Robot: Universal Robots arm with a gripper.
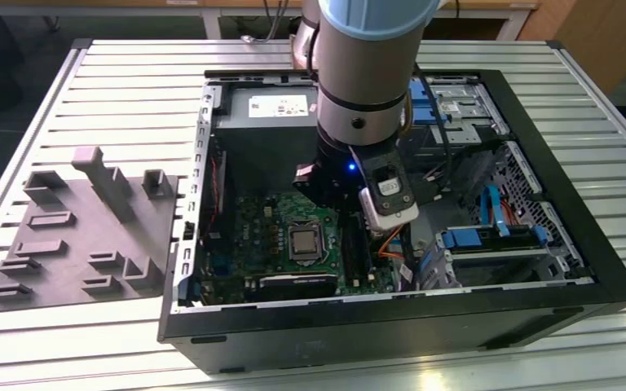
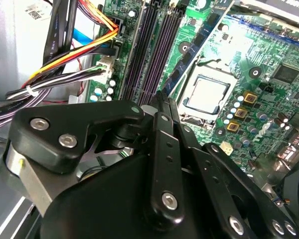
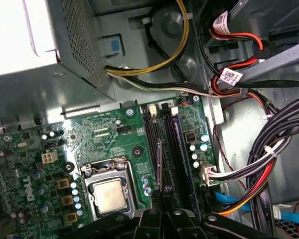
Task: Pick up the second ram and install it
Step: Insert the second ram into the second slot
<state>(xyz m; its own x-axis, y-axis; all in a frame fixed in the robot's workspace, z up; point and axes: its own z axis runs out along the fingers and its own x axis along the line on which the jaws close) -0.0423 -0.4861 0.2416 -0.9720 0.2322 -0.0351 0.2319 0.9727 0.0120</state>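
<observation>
1. One memory stick is clamped edge-on in the jaws, lower centre of the first wrist view, right over the motherboard slots.
2. Keep it parallel to the slot and square to the board; any tilt will jam it.
3. Press evenly at both ends.
4. Steer clear of the cable bundle at right.
</observation>
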